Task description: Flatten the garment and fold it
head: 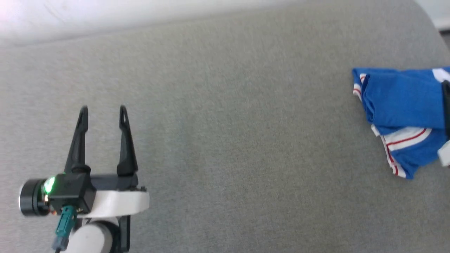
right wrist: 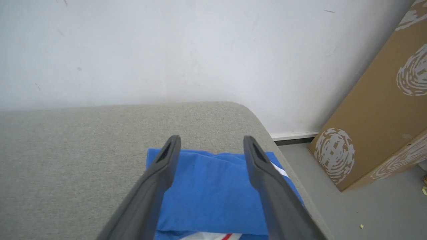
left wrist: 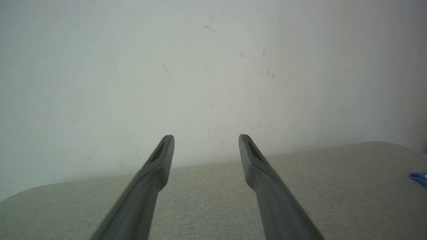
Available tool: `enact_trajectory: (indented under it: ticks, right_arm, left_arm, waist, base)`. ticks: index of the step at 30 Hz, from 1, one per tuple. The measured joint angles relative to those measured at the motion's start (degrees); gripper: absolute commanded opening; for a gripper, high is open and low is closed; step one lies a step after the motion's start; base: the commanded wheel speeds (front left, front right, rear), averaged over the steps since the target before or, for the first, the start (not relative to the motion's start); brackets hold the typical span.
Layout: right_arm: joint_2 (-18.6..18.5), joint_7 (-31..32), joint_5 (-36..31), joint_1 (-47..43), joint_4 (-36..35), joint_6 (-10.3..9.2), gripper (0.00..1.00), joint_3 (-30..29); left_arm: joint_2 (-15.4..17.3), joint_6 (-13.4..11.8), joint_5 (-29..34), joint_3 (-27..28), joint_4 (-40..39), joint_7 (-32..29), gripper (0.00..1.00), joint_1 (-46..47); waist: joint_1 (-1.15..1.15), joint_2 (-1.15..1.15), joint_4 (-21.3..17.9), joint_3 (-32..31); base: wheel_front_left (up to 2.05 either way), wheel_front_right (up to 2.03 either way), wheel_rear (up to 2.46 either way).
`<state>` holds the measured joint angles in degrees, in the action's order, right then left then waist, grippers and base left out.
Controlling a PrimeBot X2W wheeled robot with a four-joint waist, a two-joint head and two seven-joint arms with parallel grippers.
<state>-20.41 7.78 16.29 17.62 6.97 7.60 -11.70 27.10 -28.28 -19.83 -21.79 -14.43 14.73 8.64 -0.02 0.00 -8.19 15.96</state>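
The garment (head: 400, 102) is a bright blue T-shirt with white, red-striped sleeves, folded into a compact bundle at the right end of the grey cushion (head: 225, 140). My right gripper (right wrist: 210, 141) hovers well above the garment (right wrist: 210, 196) with its jaws open and nothing between them; a dark bit of it shows at the head view's right edge. My left gripper (head: 103, 110) stands open and empty far to the left over bare cushion. In the left wrist view, the left gripper (left wrist: 206, 140) points at the wall and a blue tip of the garment (left wrist: 419, 177) shows at the right edge.
A white wall (right wrist: 166, 50) runs along the cushion's far edge. The cushion's rounded right corner (right wrist: 253, 113) drops to a grey floor (right wrist: 350, 210), where a brown cardboard box (right wrist: 380, 120) with white prints leans by the wall.
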Motion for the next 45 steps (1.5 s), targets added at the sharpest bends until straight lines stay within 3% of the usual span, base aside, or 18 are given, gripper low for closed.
enact_trajectory:
  ticks: [7,20,27,38,39,45]
  right_arm:
    - [8.01,-4.91,-3.69,-7.38,-8.80,0.01,1.00,0.73]
    - [15.89,-11.18,-12.18,-17.84,-12.76,0.00,1.00,3.44]
    - [17.16,-14.45,-16.83,-22.53,-10.73,0.00,1.00,2.81]
    - [17.27,-16.03,-16.64,-23.54,-7.68,0.00,1.00,3.60]
    - [17.26,-16.04,-16.64,-23.53,-7.62,0.01,0.00,3.72]
    - [17.19,-15.89,-16.67,-23.53,-7.68,0.01,0.00,3.80]
  left_arm:
    - [-0.73,0.62,-2.47,1.24,1.42,0.00,1.00,-5.14]
    - [-3.03,3.64,-1.34,0.80,4.45,0.01,1.00,-10.65]
    - [-6.47,6.17,-1.12,1.71,6.01,0.00,1.00,-14.73]
    - [-10.15,10.13,1.04,5.71,8.26,0.01,1.00,-15.92]
    - [-10.39,10.17,1.41,5.89,8.34,-0.01,0.00,-15.95]
    - [-10.43,10.15,1.35,5.70,8.32,-0.09,0.00,-15.92]
  waist:
    - [0.00,0.00,2.17,-6.04]
    - [0.01,0.00,5.55,-14.02]
    - [0.01,0.00,6.46,-16.33]
    - [0.02,0.00,6.35,-16.73]
    - [0.02,0.00,6.32,-16.71]
    - [0.02,0.00,6.32,-16.71]
  base:
    - [0.00,0.00,0.00]
    - [0.00,0.00,0.00]
    - [0.00,0.00,0.00]
    - [0.00,0.00,0.00]
    - [0.00,0.00,0.00]
    - [0.00,0.00,0.00]
